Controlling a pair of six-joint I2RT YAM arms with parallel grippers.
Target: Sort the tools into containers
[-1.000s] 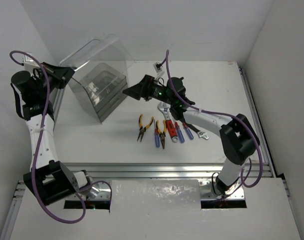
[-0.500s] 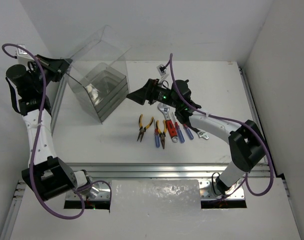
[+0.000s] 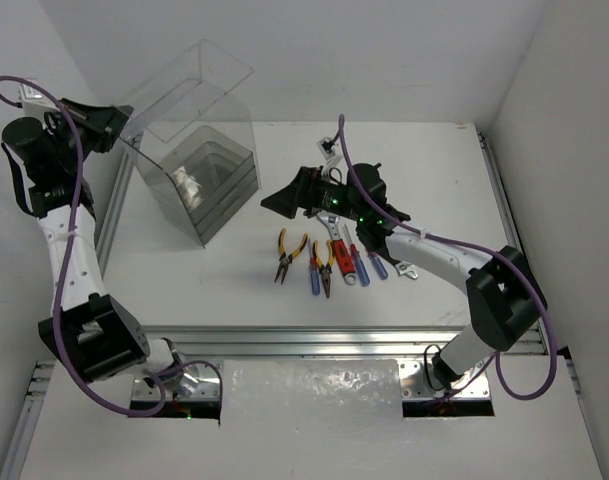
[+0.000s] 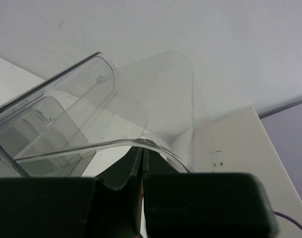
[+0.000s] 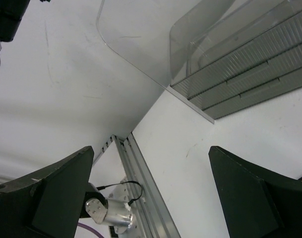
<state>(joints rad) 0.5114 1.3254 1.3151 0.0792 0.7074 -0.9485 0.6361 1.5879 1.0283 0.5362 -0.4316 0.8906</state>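
Note:
The clear box [image 3: 206,185] with stacked trays inside stands at the back left, its hinged lid [image 3: 189,88] lifted. My left gripper [image 3: 117,117] is shut on the lid's curved edge [image 4: 116,145]; in the left wrist view the left gripper [image 4: 142,149] pinches that rim. My right gripper [image 3: 277,203] is open and empty, above the table between the box and the tools; in its own view the right gripper [image 5: 155,198] faces the trays [image 5: 240,64]. Yellow-handled pliers [image 3: 287,254], blue-handled screwdrivers [image 3: 313,277] and a red-handled silver wrench [image 3: 329,222] lie in a row.
A second pair of yellow pliers [image 3: 326,269] and another small wrench [image 3: 405,268] lie in the same row. An aluminium rail [image 3: 324,340] runs along the table's near edge. White walls close the back and sides.
My left gripper has risen and moved left, swinging the lid further open. My right gripper has drifted slightly right and toward the near edge, still open.

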